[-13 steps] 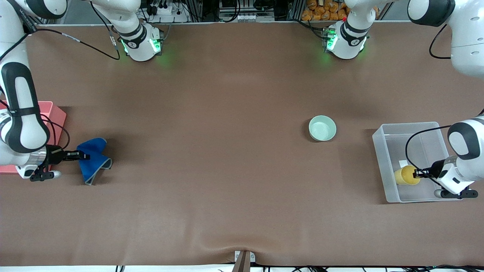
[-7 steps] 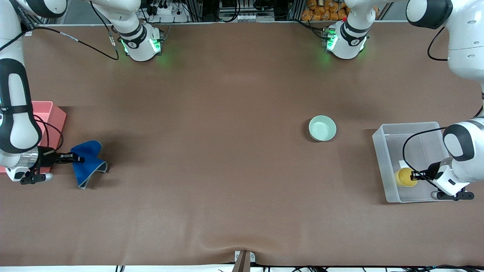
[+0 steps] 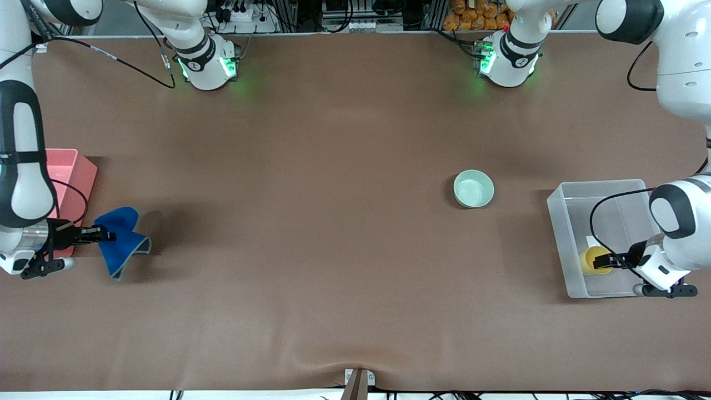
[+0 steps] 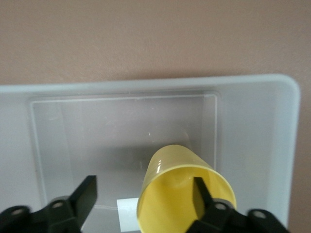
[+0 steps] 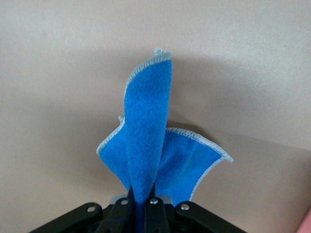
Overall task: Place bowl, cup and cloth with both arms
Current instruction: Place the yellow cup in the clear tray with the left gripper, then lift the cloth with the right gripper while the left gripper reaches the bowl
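The yellow cup [image 3: 594, 260] sits in the clear plastic bin [image 3: 566, 222] at the left arm's end of the table. My left gripper [image 3: 609, 259] is open at the cup, with one finger inside its rim and the other well apart outside it. In the left wrist view the cup [image 4: 184, 194] tilts toward the camera between the spread fingers of the left gripper [image 4: 143, 187]. My right gripper [image 3: 108, 235] is shut on the blue cloth [image 3: 121, 245], which hangs from it beside the pink bin [image 3: 75, 178]. The cloth [image 5: 146, 141] shows pinched in the right gripper [image 5: 144, 199]. The mint-green bowl [image 3: 473, 188] stands alone on the table.
The brown table cover stretches between the two bins. The bowl is closer to the clear bin than to the pink bin. A white label [image 4: 127, 213] lies on the clear bin's floor beside the cup.
My right gripper has carried the cloth toward the right arm's end, closer to the pink bin. The cup has turned inside the clear bin so its open rim shows.
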Action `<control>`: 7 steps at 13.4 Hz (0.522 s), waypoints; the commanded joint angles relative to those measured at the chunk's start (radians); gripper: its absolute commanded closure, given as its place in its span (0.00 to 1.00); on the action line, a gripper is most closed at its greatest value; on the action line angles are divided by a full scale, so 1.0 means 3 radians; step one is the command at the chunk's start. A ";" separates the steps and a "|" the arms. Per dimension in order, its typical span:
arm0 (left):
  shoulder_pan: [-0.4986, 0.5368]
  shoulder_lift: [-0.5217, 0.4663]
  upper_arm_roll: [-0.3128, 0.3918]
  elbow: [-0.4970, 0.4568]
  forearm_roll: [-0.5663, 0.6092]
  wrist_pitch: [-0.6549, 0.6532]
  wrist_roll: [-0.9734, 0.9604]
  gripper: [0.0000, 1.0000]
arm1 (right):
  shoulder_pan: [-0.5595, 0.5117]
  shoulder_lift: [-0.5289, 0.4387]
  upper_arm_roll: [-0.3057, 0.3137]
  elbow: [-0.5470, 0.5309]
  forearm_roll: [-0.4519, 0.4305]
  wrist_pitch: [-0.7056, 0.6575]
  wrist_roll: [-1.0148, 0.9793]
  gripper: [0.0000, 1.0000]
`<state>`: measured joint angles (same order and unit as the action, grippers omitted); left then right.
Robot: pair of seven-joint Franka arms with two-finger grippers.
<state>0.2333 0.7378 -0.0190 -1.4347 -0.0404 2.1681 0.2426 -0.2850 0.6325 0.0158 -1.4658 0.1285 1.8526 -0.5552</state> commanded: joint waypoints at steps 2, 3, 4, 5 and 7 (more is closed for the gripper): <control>0.0005 -0.0316 0.0017 -0.0029 -0.0029 -0.0369 0.0071 0.00 | 0.0177 -0.0154 -0.0007 0.0059 -0.0417 -0.0116 0.0000 1.00; 0.0015 -0.0398 0.0012 -0.0024 -0.0034 -0.0482 0.0071 0.00 | 0.0254 -0.0195 -0.0017 0.0064 -0.0524 -0.0172 0.0020 1.00; 0.0010 -0.0500 0.0012 -0.0029 -0.0034 -0.0574 0.0066 0.00 | 0.0280 -0.0246 -0.0012 0.0064 -0.0617 -0.0213 0.0096 1.00; -0.0005 -0.0572 0.0012 -0.0029 -0.0034 -0.0661 0.0051 0.00 | 0.0290 -0.0328 -0.0001 0.0064 -0.0643 -0.0264 0.0163 1.00; -0.0046 -0.0684 -0.0044 -0.0034 -0.0095 -0.0829 -0.0016 0.00 | 0.0362 -0.0522 -0.0001 0.0064 -0.0653 -0.0437 0.0214 1.00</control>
<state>0.2340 0.5806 -0.0223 -1.4227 -0.0419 1.9652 0.2425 -0.1912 0.5489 0.0161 -1.4289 -0.0404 1.7681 -0.5178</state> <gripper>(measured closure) 0.000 0.947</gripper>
